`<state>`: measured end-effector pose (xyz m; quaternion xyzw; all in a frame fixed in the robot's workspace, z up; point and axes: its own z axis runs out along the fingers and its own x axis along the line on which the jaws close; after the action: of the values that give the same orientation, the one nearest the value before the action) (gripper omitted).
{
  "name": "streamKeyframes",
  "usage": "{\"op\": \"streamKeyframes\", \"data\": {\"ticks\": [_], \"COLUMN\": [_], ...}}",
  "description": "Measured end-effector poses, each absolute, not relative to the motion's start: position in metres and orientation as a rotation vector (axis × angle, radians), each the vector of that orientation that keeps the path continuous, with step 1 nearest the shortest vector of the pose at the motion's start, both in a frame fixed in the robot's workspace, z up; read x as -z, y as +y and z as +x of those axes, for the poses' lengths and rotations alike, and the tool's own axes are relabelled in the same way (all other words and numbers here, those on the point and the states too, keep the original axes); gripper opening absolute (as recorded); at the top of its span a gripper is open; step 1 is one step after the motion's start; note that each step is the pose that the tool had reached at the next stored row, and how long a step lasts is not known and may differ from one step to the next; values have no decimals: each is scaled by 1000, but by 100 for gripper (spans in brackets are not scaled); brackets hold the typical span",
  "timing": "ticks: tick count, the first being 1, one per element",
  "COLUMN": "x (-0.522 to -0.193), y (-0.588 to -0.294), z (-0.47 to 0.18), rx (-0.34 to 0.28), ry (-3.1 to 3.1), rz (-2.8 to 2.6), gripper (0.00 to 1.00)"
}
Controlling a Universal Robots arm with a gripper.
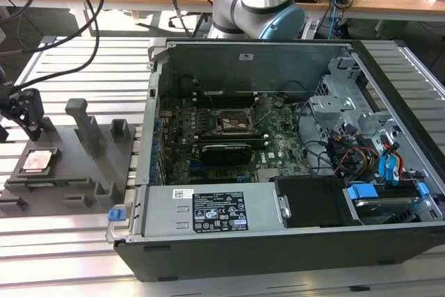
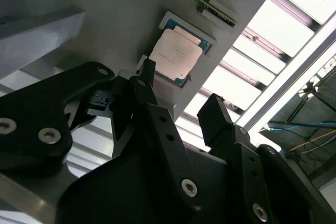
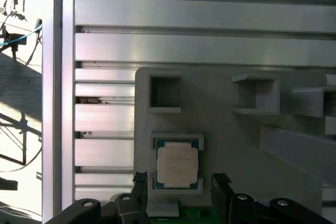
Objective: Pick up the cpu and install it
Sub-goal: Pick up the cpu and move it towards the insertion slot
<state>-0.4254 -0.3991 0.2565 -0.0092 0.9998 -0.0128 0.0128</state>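
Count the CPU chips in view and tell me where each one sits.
1. The small flat square silvery chip lies in a recess of the grey plastic fixture, on the exterior view's left, beside the open black computer case. Others may be hidden inside it.

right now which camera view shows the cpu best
The first wrist view: it faces the cpu squarely, whole top and rim showing in the grey fixture. The second wrist view shows it slanted, beyond the open fingers. The exterior view shows it obliquely, at the exterior view's left.

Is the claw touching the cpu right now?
Apart. In the first wrist view the open claw straddles the cpu, with grey fixture showing on both sides.
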Motion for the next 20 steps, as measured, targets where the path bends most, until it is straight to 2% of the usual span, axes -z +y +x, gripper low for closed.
{"op": "streamKeyframes", "data": {"ticks": [20], "x": [-249], "y": [-399], "z": [-425], "rx": [40], "ry": [3116], "rz": [-29], "gripper": [60]}}
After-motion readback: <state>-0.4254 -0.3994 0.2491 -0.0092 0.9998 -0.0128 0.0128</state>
